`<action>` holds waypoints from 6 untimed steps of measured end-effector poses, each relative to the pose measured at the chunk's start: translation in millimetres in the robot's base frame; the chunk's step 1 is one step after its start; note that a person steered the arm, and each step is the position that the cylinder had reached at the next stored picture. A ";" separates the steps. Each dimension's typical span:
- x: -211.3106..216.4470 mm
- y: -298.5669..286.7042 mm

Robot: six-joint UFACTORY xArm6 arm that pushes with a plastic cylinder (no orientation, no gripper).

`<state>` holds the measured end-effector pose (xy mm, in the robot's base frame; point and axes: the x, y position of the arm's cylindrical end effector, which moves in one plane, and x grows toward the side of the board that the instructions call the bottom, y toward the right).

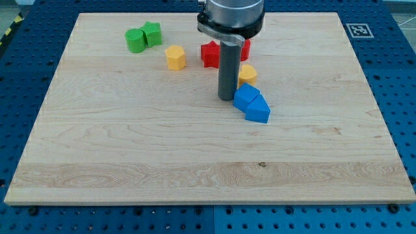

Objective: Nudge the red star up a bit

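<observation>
Underneath everything lies a pale wooden board [195, 156] with visible grain running across it, resting on a blue perforated table [396, 97] whose grid of holes shows at the view's left, right and bottom edges. A black-and-white square marker [358, 29] sits on the blue surface just off the board's top right corner, and a strip of yellow-and-black tape [9, 31] runs at the far top left. My tip [227, 99] is a plain rod with nothing to open or close; it stands on the board near the middle, gripping nothing, with its end just left of the blue blocks. The red star [210, 53] lies above and slightly left of my tip, toward the view's top, partly covered by the rod and the arm's grey housing [231, 16], so only its left part shows clearly; a sliver of another red block [246, 48] peeks out to the right of the rod, and I cannot tell its shape. A yellow block [247, 75] sits just right of the rod, touching or nearly touching the two blue blocks [252, 104] below it, which lie pressed together. Another yellow block [175, 57], roughly hexagonal, sits left of the red star. Two green blocks [143, 36] rest side by side near the top left.
</observation>
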<state>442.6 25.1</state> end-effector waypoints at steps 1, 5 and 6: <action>-1.0 -18.3; -108.8 -13.0; -108.8 18.8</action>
